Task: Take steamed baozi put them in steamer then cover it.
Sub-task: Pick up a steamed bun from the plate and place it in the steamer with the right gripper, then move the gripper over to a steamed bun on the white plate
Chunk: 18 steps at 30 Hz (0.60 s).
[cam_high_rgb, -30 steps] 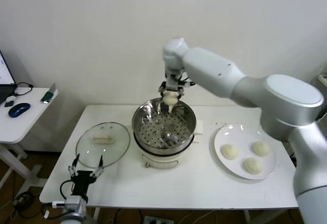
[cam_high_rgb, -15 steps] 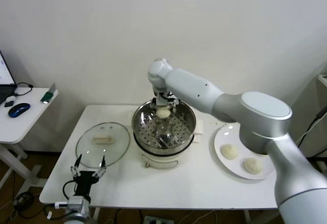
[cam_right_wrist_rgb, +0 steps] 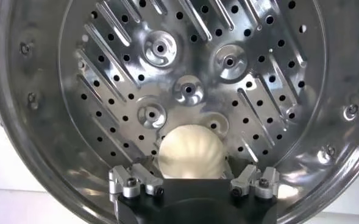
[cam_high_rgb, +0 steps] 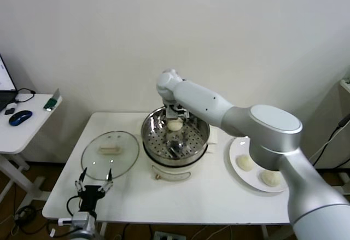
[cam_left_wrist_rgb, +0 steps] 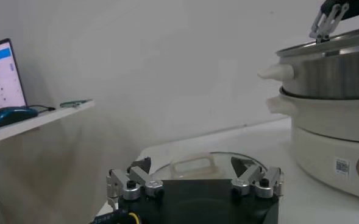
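Note:
The steamer [cam_high_rgb: 150,136] stands mid-table, its perforated tray [cam_right_wrist_rgb: 185,91] filling the right wrist view. One steamed baozi [cam_high_rgb: 174,124] [cam_right_wrist_rgb: 191,152] rests on that tray near the far wall. My right gripper [cam_high_rgb: 175,117] [cam_right_wrist_rgb: 191,161] hangs just over it, open, fingers spread either side of the bun. Three more baozi [cam_high_rgb: 245,162] [cam_high_rgb: 270,177] lie on the white plate [cam_high_rgb: 234,153] at the right, partly behind my right arm. The glass cover [cam_high_rgb: 123,158] [cam_left_wrist_rgb: 194,159] lies flat left of the steamer. My left gripper [cam_high_rgb: 94,182] [cam_left_wrist_rgb: 194,173] waits open at the table's front left edge.
A low side table at the far left carries a blue mouse [cam_high_rgb: 19,117] and a laptop. A white pad [cam_high_rgb: 214,136] lies to the right of the steamer. The steamer's wall [cam_left_wrist_rgb: 331,73] rises to one side of the left gripper. The wall runs close behind the table.
My right gripper came down into the steamer with the baozi and its fingers have spread, leaving the bun on the tray. The left arm has stayed put.

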{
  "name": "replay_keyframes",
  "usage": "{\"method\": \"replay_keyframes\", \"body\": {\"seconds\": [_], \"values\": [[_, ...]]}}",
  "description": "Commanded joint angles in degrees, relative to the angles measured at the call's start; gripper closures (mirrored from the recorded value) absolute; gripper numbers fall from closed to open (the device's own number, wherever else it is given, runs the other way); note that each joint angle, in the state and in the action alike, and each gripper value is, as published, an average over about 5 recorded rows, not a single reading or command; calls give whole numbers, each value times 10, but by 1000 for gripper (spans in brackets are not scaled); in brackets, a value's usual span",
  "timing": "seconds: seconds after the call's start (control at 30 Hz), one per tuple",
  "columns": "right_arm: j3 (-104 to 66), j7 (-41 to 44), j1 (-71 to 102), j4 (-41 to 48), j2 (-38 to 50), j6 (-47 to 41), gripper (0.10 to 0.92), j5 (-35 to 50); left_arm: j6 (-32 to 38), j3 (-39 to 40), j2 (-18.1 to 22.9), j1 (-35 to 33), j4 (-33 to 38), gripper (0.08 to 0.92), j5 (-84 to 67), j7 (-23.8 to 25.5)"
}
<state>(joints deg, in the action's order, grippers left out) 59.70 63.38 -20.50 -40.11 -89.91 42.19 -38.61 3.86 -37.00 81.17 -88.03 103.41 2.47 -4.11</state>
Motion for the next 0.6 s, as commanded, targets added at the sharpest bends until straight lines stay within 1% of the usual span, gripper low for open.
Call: {"method": "replay_keyframes", "body": {"seconds": [0.03, 0.13, 0.2, 0.3, 0.37, 0.5, 0.6], "values": [[-9, 20, -37, -46, 38, -14, 203, 59, -1, 0, -1, -1, 2, 177, -1, -1], [1, 33, -75, -70, 73, -37, 202, 132, -1, 1, -2, -2, 5, 177, -1, -1], [33, 32, -112, -81, 102, -77, 203, 223, -3, 2, -3, -4, 8, 177, -1, 0], [121, 12, -173, -101, 154, -172, 203, 399, -6, 5, -7, -8, 18, 177, 1, 1], [177, -12, -207, -136, 201, -260, 203, 474, -8, 7, -7, -10, 24, 177, 3, 0], [236, -43, -243, -226, 312, -455, 203, 539, -13, 10, -4, -11, 28, 177, 3, -4], [242, -29, -231, -257, 372, -522, 203, 585, -12, 12, -3, -12, 30, 177, 4, -7]]}}
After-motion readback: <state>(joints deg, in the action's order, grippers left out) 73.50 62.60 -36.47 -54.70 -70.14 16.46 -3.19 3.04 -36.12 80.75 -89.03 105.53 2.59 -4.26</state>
